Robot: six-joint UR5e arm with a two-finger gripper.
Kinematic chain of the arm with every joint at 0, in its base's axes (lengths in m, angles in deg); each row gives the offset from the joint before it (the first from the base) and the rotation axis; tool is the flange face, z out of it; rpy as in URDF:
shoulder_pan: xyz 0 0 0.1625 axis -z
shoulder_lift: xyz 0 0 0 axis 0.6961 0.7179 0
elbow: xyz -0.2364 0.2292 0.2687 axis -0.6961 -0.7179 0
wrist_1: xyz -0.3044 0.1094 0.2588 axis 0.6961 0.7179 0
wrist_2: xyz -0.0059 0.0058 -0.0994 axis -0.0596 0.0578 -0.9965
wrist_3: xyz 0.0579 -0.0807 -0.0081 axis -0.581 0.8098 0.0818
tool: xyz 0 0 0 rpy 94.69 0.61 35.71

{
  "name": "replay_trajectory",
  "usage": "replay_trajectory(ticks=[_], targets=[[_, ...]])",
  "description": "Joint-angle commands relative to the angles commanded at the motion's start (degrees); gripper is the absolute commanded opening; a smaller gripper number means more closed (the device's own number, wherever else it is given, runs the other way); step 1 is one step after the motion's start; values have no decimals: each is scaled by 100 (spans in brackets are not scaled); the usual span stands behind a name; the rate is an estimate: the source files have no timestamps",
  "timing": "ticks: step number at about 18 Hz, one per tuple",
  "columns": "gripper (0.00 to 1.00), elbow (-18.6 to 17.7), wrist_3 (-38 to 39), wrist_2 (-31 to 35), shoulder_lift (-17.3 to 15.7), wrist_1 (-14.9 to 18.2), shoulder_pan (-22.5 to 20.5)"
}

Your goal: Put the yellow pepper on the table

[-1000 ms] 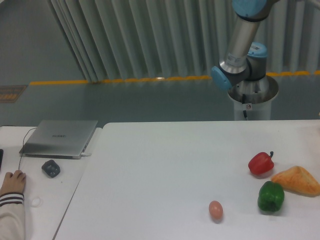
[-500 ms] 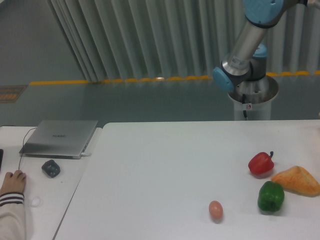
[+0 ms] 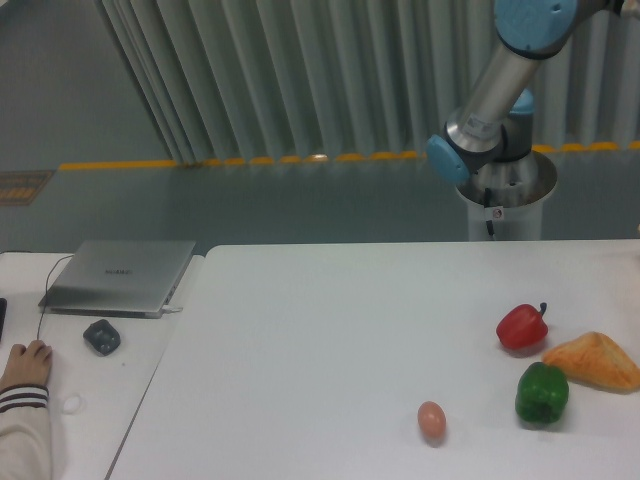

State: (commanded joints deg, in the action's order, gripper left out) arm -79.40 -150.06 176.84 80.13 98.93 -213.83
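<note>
The arm (image 3: 500, 75) leans farther right than before, its upper blue joint (image 3: 535, 22) shifted right and partly past the top edge.

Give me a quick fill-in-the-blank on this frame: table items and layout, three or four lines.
1. The pepper lying nearest the arm's base is ____.
2. The green pepper lies just left of the orange-tan ____ item.
3. The small egg lies to the ____ of the green pepper.
4. On the side desk, the silver laptop has its lid ____.

Missing words: red; wedge-shaped; left; closed
</note>
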Motion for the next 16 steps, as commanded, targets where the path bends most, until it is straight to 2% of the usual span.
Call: replay_trajectory(ticks=[16], targets=[[100, 26, 228, -79, 123, -35, -9]])
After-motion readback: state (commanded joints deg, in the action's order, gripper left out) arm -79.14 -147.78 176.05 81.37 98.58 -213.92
